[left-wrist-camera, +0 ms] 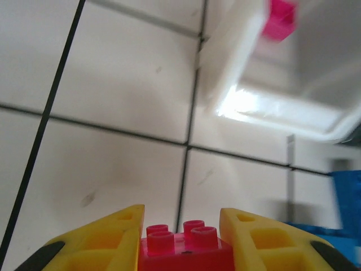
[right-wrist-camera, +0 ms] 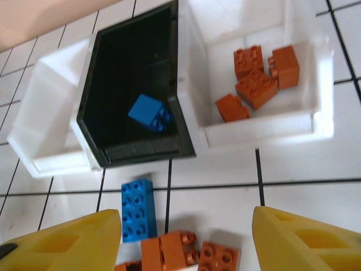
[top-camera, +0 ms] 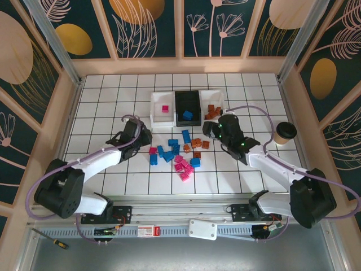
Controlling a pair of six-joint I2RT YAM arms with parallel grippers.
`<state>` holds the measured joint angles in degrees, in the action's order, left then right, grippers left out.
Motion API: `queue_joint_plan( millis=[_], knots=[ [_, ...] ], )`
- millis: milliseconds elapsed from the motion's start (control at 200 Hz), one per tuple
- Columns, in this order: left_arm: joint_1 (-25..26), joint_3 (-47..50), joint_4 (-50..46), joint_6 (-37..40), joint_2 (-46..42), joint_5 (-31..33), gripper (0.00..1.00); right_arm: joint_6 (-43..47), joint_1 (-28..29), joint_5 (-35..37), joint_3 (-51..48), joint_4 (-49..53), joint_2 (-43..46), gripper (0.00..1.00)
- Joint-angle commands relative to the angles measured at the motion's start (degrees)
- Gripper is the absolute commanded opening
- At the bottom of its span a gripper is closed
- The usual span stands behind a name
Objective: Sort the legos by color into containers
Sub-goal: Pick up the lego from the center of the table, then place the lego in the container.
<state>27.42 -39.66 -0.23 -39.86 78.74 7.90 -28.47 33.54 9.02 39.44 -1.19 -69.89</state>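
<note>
left claw (left-wrist-camera: 181,219) was clenched on a pink lego (left-wrist-camera: 183,251), studs up, a yellow finger on either side. right claw (right-wrist-camera: 186,220) was released, jaws wide above the loose legos (top-camera: 180,153): small studded bricks, pink, blue and orange-brown, heaped mid surface (top-camera: 113,90). trays sat in a row toward the far edge: left white tray (top-camera: 154,113) held one pink, black tray (right-wrist-camera: 107,73) one blue, right white tray (right-wrist-camera: 259,131) four orange-brown.

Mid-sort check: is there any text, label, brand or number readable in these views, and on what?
No text is readable.
Too small to read: print on the red-and-white label on the metal bar by the arm bases.
No markings visible: paper cup.
</note>
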Motion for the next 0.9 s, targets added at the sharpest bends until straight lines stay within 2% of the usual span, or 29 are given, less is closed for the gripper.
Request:
queue_joint_plan(
  millis=[0,160,495,681,891],
  knots=[
    [0.34,-8.04,-2.07,2.6,-0.99,-1.75,0.32,-2.37,1.9,1.0,-2.63,-1.99,1.42,0.63],
    [0.52,-19.56,-3.11,3.86,6.35,-2.07,0.32,-4.01,3.96,2.33,-5.07,-1.84,1.67,0.63],
    [0.43,-39.23,-6.96,6.54,29.12,0.38,0.32,-5.86,7.39,3.03,-8.46,0.59,5.87,0.63],
    [0.35,-45.64,-8.64,6.56,34.92,0.23,0.54,-7.07,8.68,1.32,-11.17,1.07,8.14,0.64],
    [0.42,-46.03,-7.4,5.94,31.48,-3.6,0.73,-8.26,9.44,0.33,-13.32,1.72,9.34,0.65]
  ],
)
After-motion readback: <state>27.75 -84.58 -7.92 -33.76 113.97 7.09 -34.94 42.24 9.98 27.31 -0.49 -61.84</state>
